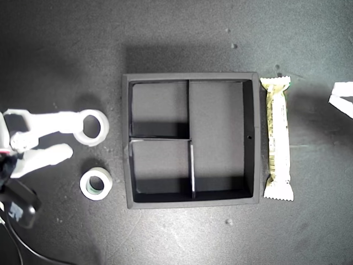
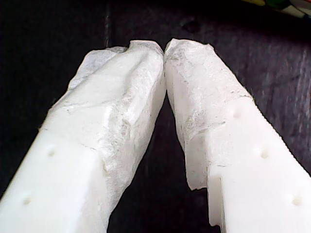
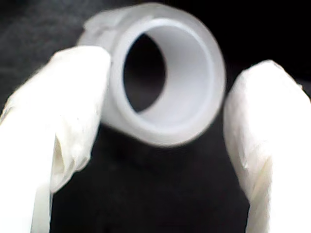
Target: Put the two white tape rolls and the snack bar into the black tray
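2nd gripper at plain roll, tray empty.
My second gripper (image 3: 165, 145) had jaws wide round plain white tape roll (image 1: 91, 127); my first gripper (image 2: 165, 48) pinched closed, w/ nothing between.

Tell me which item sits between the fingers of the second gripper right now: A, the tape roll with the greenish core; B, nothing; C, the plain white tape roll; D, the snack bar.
C: the plain white tape roll sits between the spread fingers of my second gripper, seen also in the exterior view.

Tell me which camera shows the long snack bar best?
The exterior view: the whole snack bar lies in sight beside the black tray, on the exterior view's right. Neither wrist view shows it whole.
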Robot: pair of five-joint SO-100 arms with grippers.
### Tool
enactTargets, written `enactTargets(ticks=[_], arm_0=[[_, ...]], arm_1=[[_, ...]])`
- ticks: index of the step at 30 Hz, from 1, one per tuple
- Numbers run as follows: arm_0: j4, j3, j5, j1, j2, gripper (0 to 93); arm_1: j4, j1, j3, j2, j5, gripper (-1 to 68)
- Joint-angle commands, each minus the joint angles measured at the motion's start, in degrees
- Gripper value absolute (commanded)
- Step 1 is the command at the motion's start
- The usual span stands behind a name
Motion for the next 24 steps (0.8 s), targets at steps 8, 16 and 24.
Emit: enactTargets(ticks=[8, 16, 24], arm_0=[[-3.5, -13.6, -1.3, 1.7, -31.6, 18.0], [-6.0, -15.7, -1.8, 0.3, -41.5, 17.1], [-5.4, -17.4, -2.2, -8.3, -49.5, 3.2]], arm_1=[[1.9, -2.4, 0.7, 0.4, -5.6, -0.3], [3.0, -3.7, 0.7, 0.4, -6.8, -0.3], [-3.7, -4.5, -1.4, 0.4, -14.2, -0.3]])
